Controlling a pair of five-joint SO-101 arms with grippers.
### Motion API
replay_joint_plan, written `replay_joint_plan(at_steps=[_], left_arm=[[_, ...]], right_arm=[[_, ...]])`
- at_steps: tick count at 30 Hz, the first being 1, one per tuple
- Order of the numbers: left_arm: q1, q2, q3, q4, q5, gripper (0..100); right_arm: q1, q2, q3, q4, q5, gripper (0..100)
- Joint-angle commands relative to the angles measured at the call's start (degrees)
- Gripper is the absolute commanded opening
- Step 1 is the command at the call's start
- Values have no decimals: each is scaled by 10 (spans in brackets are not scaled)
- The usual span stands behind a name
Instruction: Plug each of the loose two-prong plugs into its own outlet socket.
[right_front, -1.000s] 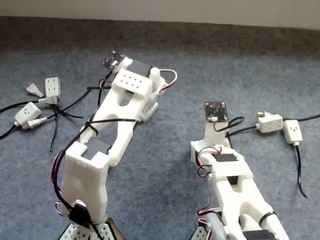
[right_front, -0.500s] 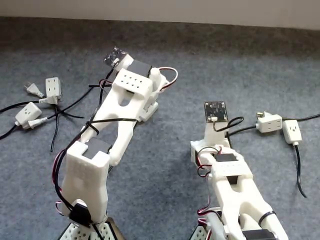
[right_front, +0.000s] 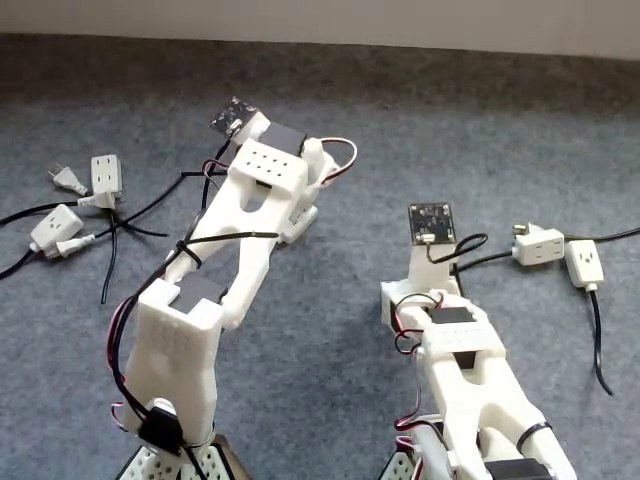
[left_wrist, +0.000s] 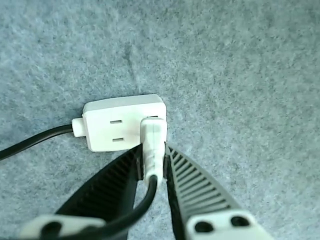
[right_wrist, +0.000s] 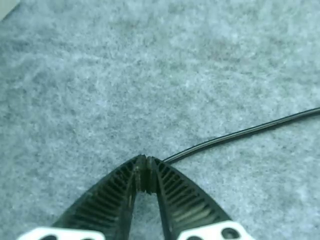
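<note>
Two tools: left tool (left_wrist: 152, 165) is clamping a plug (left_wrist: 152, 136), seemingly part-seated in an outlet socket (left_wrist: 112, 122); right tool (right_wrist: 146, 175) is sitting closed, empty. Crooked pushing risks jamming it.

You have soft, even light across the grey carpet (right_front: 330, 120), and the left arm (right_front: 240, 230) and right arm (right_front: 470, 370) cast only faint shadows on it. The carpet darkens along its far edge by the pale wall (right_front: 400, 20). The white socket block (left_wrist: 120, 122) shows bright, without glare
</note>
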Motion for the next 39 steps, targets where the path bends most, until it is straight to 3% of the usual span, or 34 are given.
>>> replay_joint_plan(at_steps=[1,10,22,25,39], left_arm=[[-1,-1,-8,-2,-17,7],[0,-1,29,4,-47,7],[39,-3,24,147,-63,7],[34,-1,29,140,-100,7],[3,66,44,136,-105,7]], right_arm=[[4,-1,0,-11,-6,7],[4,-1,0,-11,-6,7],[4,-1,0,-11,-4,7],[4,-1,0,-11,-4,7],[4,-1,0,-11,-4,7]])
